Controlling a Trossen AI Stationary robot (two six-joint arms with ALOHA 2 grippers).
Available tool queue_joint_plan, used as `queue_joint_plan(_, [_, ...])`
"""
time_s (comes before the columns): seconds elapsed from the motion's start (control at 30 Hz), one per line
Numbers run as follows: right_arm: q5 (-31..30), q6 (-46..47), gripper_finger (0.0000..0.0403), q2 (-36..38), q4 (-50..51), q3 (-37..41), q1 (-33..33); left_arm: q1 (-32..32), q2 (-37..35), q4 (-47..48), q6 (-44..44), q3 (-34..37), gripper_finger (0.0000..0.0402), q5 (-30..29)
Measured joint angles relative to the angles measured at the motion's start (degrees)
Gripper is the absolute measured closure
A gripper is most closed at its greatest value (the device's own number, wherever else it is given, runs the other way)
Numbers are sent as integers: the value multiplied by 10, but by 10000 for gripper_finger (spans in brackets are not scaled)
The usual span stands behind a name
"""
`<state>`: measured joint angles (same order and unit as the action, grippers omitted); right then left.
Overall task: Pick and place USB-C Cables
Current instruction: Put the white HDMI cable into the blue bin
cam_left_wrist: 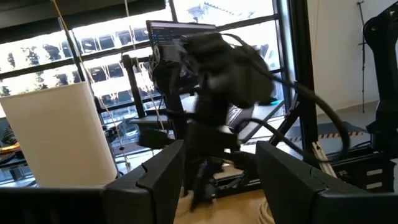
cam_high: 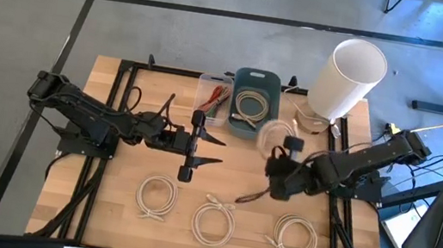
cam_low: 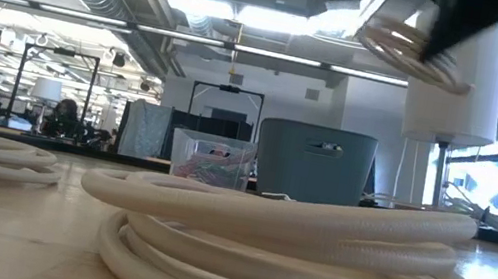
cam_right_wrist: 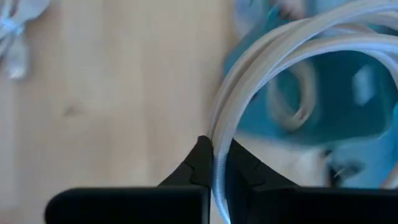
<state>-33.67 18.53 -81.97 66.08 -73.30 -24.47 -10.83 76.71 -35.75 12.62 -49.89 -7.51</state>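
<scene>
So, starting at the left: the left hand (cam_high: 201, 147) was parked over the middle-left of the wooden surface (cam_high: 105, 212), fingers spread apart and nothing gripped. Three cream-white cable coils were laid out in a row along the near edge: the left coil (cam_high: 156, 197), the middle coil (cam_high: 214, 222) and the right coil (cam_high: 294, 238). At the far side, a clear box (cam_high: 213, 101) with red and green bundles was set just left of a blue-grey bin (cam_high: 256, 103), and one more coil (cam_high: 249, 106) was seen inside that bin. A tall white cylinder (cam_high: 345, 79) was stood to the right of the bin. The right hand (cam_right_wrist: 214, 163) was clamped tight on a lifted coil (cam_right_wrist: 249, 81), which was held up off the surface near the bin's right near corner, partly over the bin in the wrist view.
</scene>
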Motion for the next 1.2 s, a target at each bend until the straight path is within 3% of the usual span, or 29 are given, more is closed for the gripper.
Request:
queue_joint_plan(0.27, [26,-225,388,0,-71,-65,162,0,0,0,-22,0,210,1])
queue_joint_plan(0.5, [229,-309,388,-3,-171,-78,342,0,0,0,-24,0,210,1])
queue_joint_plan(0.67, [325,-319,388,-28,-226,-78,431,0,0,0,-24,0,210,1])
queue_joint_plan(0.83, [376,-327,388,-78,-245,-78,473,0,0,0,-24,0,210,1])
queue_joint_plan(1.2, [379,-342,388,-212,-248,-78,500,0,0,0,-24,0,210,1])
